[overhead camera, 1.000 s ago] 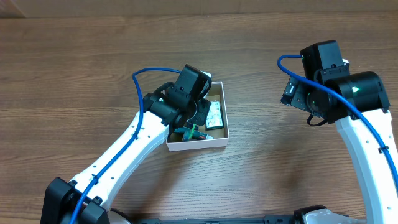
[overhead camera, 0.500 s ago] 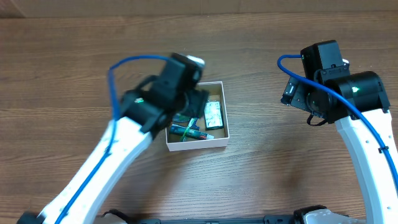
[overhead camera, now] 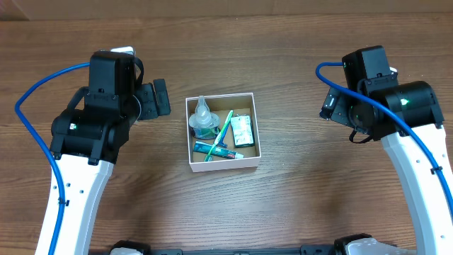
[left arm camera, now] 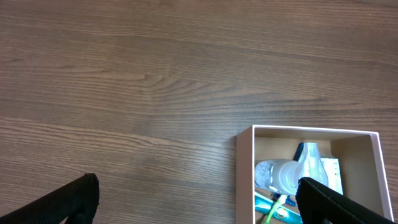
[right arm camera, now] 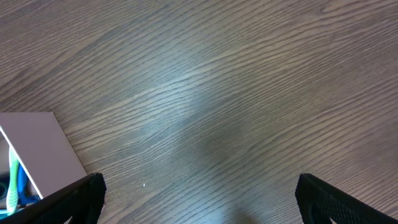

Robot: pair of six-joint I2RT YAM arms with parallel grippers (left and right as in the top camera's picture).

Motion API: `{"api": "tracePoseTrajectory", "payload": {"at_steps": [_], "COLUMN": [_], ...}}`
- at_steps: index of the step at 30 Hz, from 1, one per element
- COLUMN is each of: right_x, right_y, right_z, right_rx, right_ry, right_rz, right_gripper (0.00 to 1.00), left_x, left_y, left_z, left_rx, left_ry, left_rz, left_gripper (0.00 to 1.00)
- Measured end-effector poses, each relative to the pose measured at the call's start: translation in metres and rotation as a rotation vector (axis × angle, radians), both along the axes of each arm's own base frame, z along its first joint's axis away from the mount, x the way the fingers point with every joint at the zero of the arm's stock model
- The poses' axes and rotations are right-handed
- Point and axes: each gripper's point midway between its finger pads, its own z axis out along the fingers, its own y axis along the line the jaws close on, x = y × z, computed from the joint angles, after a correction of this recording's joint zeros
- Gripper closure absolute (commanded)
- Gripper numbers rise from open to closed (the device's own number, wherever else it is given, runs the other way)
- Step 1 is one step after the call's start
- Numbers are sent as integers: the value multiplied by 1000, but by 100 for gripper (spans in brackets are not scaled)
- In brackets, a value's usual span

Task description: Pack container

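The container, a shallow white-walled box with a brown floor, sits mid-table. Inside lie a clear bottle, a green toothbrush, a teal tube and a small packet. My left gripper hovers just left of the box, open and empty. In the left wrist view its gripper spans bare wood and the box's left wall, with the bottle showing inside. My right gripper is open over bare table, well right of the box, whose corner shows at the left.
Brown wood-grain table surrounds the box on all sides. The right arm stands at the right, the left arm at the left. A pale strip runs along the far edge.
My left gripper has opened and pulled back left out of the container, leaving the bottle inside among the other items. The right arm has not moved.
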Motion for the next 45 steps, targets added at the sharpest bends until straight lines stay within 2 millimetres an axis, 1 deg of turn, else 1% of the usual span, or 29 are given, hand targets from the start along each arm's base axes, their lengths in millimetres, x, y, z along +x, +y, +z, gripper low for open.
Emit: {"api": "tracePoseTrajectory", "payload": {"at_steps": [14, 16, 18, 19, 20, 21, 22, 23, 25, 26, 27, 29, 30, 31, 32, 33, 36, 38, 39, 42, 45], "right_x": [0, 6, 11, 9, 7, -11, -13, -30, -76, -99, -120, -150, -157, -159, -155, -144, -110, -94, -84, -70, -59], "right_y": [0, 0, 2, 3, 3, 1, 3, 1, -6, -12, -18, -26, -28, -30, -31, -30, -23, -17, -13, -7, -4], "right_z": [1, 14, 42, 70, 88, 126, 151, 182, 222, 239, 245, 239, 230, 219, 205, 181, 121, 98, 82, 53, 20], "right_rx": [1, 12, 48, 82, 106, 150, 188, 227, 270, 275, 271, 239, 221, 201, 188, 175, 170, 179, 188, 199, 204], "right_ry": [-2, -87, -238, -376, -467, -635, -780, -958, -1229, -1360, -1463, -1588, -1620, -1639, -1637, -1608, -1515, -1495, -1477, -1447, -1389], "right_rz": [0, -1, 0, 5, 8, 17, 27, 40, 71, 77, 77, 74, 71, 66, 64, 63, 92, 123, 142, 165, 175], "right_gripper": [0, 0, 0, 0, 0, 0, 0, 0, 0, 0, 0, 0, 0, 0, 0, 0, 0, 0, 0, 0, 0], "left_x": [0, 0, 0, 0, 0, 0, 0, 0, 1, 0, 1, 1, 1, 1, 1, 1, 1, 1, 1, 1, 1], "left_y": [0, 0, 0, 0, 0, 0, 0, 0, 0, 0, 0, 0, 0, 0, 0, 0, 0, 0, 0, 0, 0], "left_z": [-1, -1, -1, -1, -1, -1, -1, -1, -1, -1, -1, -2, -2, -2, -2, -2, -2, -2, -2, -2, -2], "left_rx": [1, 1, 1, 1, 1, 1, 1, 1, 1, 1, 1, 1, 1, 1, 1, 1, 1, 1, 1, 1, 1], "left_ry": [3, 3, 3, 4, 3, 3, 3, 4, 4, 4, 4, 5, 5, 6, 4, 6, 6, 6, 5, 6, 5], "left_rz": [0, 0, 0, 0, 0, 0, 0, 0, 0, 0, 0, 0, 0, 0, 0, 0, 0, 0, 0, 0, 0], "left_gripper": [0, 0, 0, 0, 0, 0, 0, 0, 0, 0, 0, 0, 0, 0, 0, 0, 0, 0, 0, 0, 0]}}
